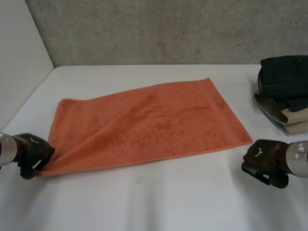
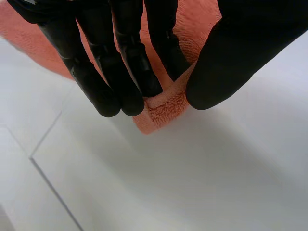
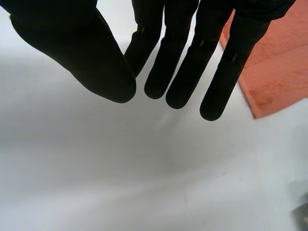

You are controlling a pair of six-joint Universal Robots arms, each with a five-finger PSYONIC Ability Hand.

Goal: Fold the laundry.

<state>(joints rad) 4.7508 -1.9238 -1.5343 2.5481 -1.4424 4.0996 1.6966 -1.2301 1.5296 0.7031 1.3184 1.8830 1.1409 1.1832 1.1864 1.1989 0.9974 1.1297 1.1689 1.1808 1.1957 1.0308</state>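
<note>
An orange towel (image 1: pixel 149 125) lies spread flat on the white table (image 1: pixel 159 202). My left hand (image 1: pixel 33 151) is at the towel's near left corner. In the left wrist view my left hand (image 2: pixel 120 62) pinches that towel corner (image 2: pixel 163 110) between straight fingers and thumb, just above the table. My right hand (image 1: pixel 262 156) is just above the table just off the towel's near right corner. In the right wrist view my right hand (image 3: pixel 187 62) has its fingers straight with the thumb drawn in against them and nothing between. The towel's corner (image 3: pixel 279 72) lies beside those fingers, apart from them.
A stack of folded clothes (image 1: pixel 284 91), dark on top and beige below, sits at the table's right edge, behind my right hand. A grey wall runs along the table's far side, and a white panel stands at its left.
</note>
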